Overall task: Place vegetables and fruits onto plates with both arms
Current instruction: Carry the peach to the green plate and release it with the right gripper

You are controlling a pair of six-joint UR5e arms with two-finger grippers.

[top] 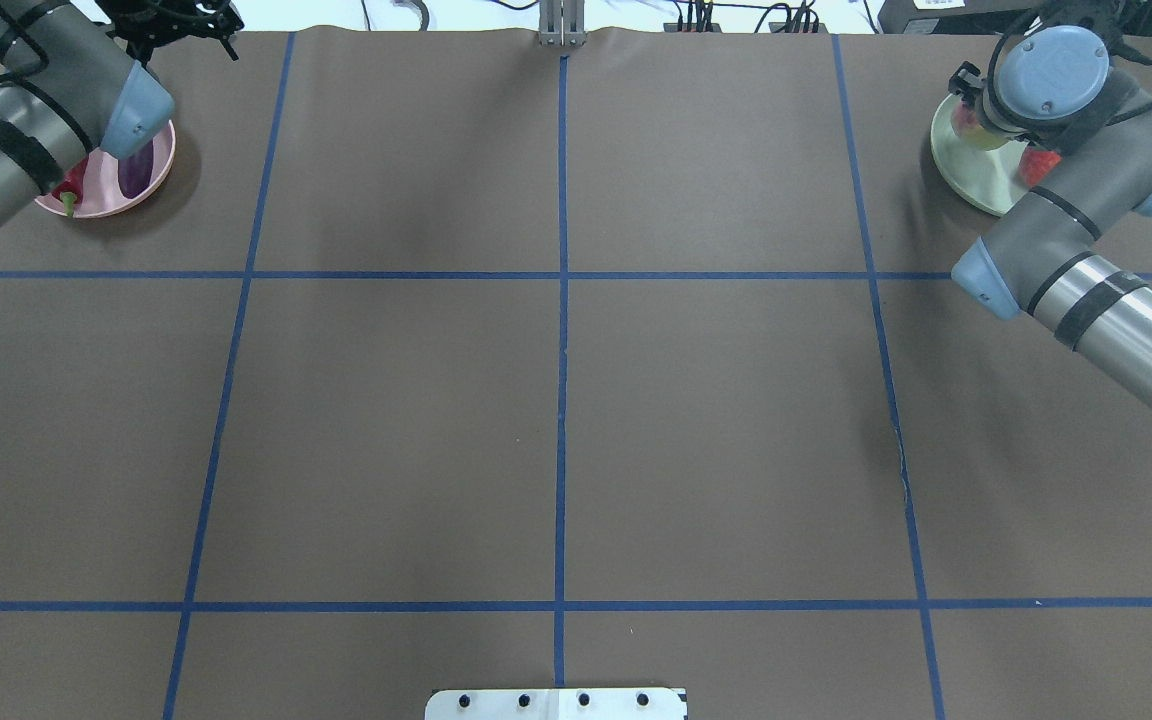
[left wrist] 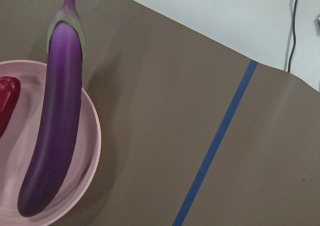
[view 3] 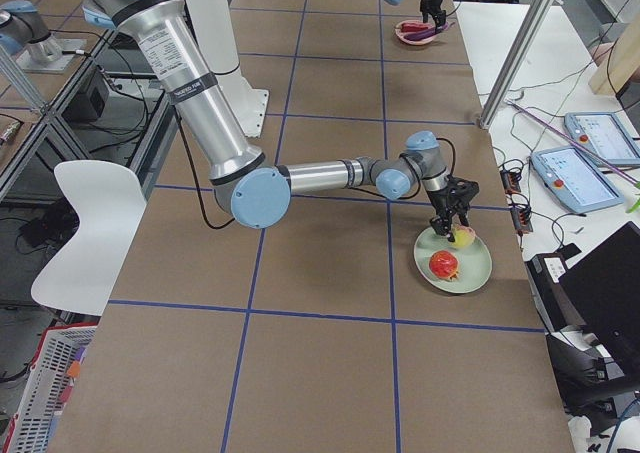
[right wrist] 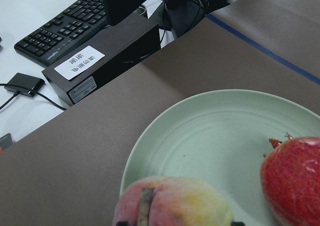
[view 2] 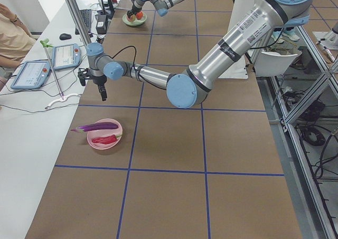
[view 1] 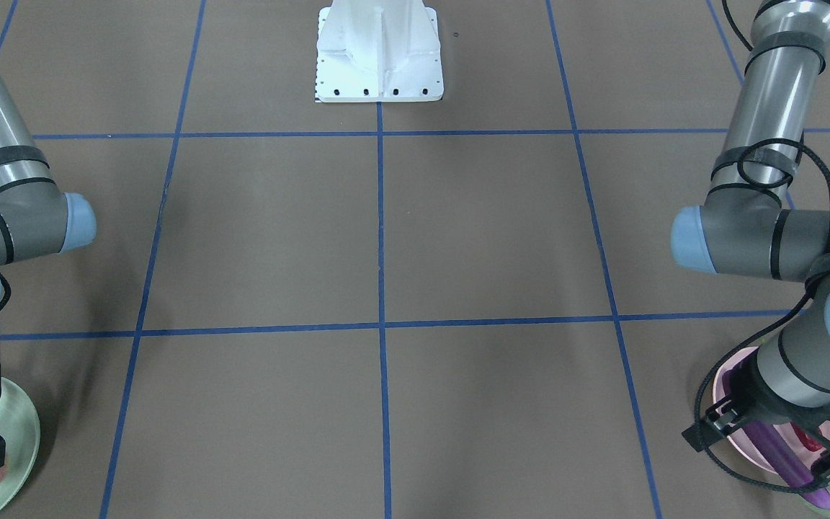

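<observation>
The pale pink plate holds the purple eggplant and the red chili. The eggplant's cap end sticks out over the rim. My left gripper hovers above this plate, apart from the eggplant, and looks open and empty. The mint green plate holds the bumpy red ball fruit. My right gripper is down on the pink and yellow peach at the plate's near edge. Its fingers sit against the fruit's sides.
The white base block stands at the robot's side of the table. A keyboard and a black box lie past the table edge by the green plate. An operator and tablets sit beside the pink plate's end.
</observation>
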